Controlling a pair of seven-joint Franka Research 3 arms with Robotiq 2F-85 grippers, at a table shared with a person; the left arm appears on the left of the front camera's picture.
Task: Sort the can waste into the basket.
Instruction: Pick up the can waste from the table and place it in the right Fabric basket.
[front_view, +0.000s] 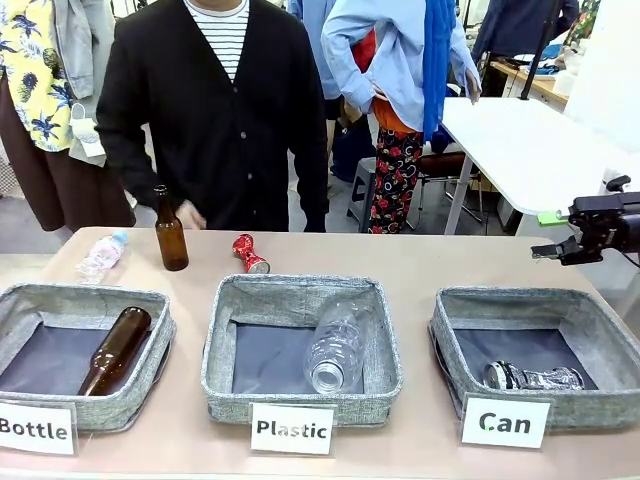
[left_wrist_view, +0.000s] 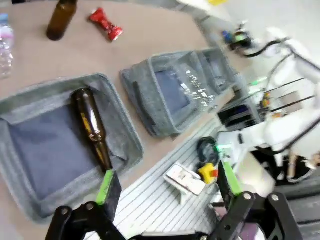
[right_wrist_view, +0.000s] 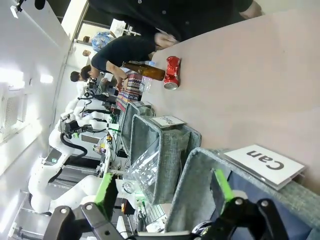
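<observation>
Baskets sit three in a row on the table in the front cam, and the Can basket is the right-hand one, with the silver can lying on its dark base near the front wall. The red can is out on the tabletop behind the Plastic basket, just beside an upright brown bottle. A person's hand is right by that bottle, too blurry to say if it's touching. The right gripper floats at the right edge, above and behind the Can basket, jaws apart, nothing in them. Left wrist cam: the left gripper is spread wide and empty too, hanging near the Bottle basket, which has a second brown bottle lying in it. The red can is way up top next to the upright bottle, well apart from the fingers. Right wrist cam is rolled sideways: green pads are spread, the Can basket's far side wall is between them, its Can sign is just past that, and the red can is far across the table.
</observation>
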